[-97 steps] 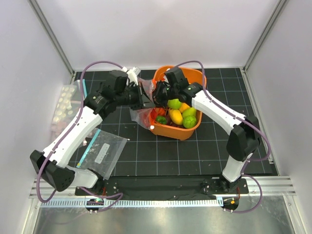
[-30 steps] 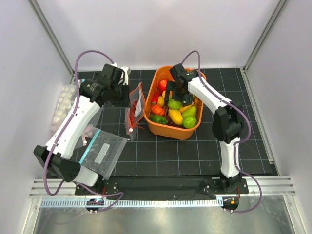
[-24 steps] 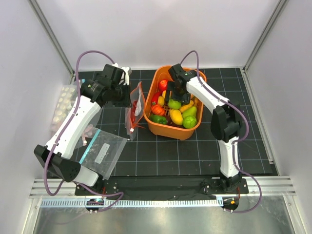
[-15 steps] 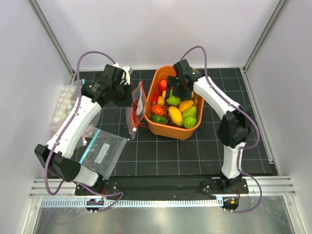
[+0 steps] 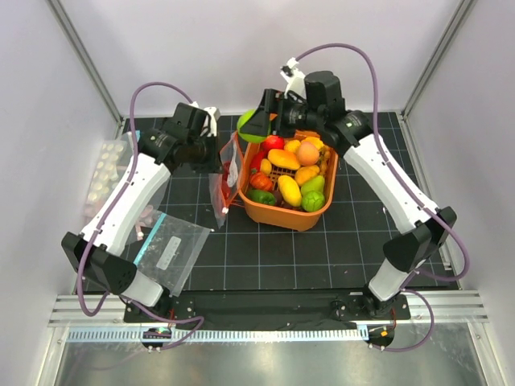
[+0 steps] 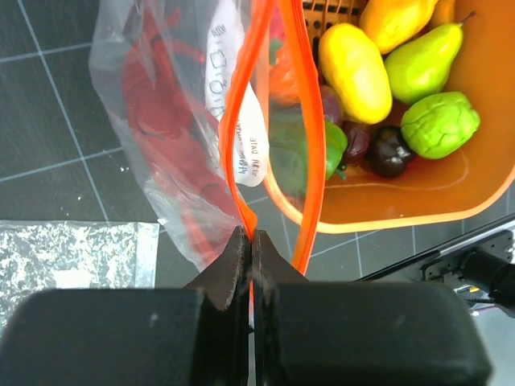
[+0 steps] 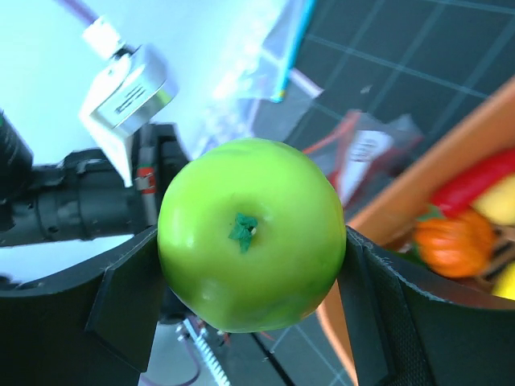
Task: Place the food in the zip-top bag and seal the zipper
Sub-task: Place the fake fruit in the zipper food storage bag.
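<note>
Black gridded matting covers the table (image 5: 265, 265), with white walls around it. From above, the orange plastic basket (image 5: 283, 223) of toy produce stands in the middle. The clear crinkly zip-top bag (image 5: 223, 185) hangs from the left arm (image 5: 129, 197), just beside the basket's left wall. Half a second ago the right fingers (image 5: 263, 125) were down in the basket. Now they are raised above its far left corner with the round light-green toy fruit (image 5: 245, 127), near the bag's mouth. I judge that the pick is done and the drop comes next.

From the left wrist, the left fingers (image 6: 233, 269) are clenched on one end of the narrow red-orange zipper strip (image 6: 316, 137), and the mouth gapes. The long red toy lobster (image 6: 157, 121) is already inside.

From the right wrist, the right fingers grip the green fruit on both sides, its stem facing the camera. The opening looks narrow, so the fruit should come straight above it.
</note>
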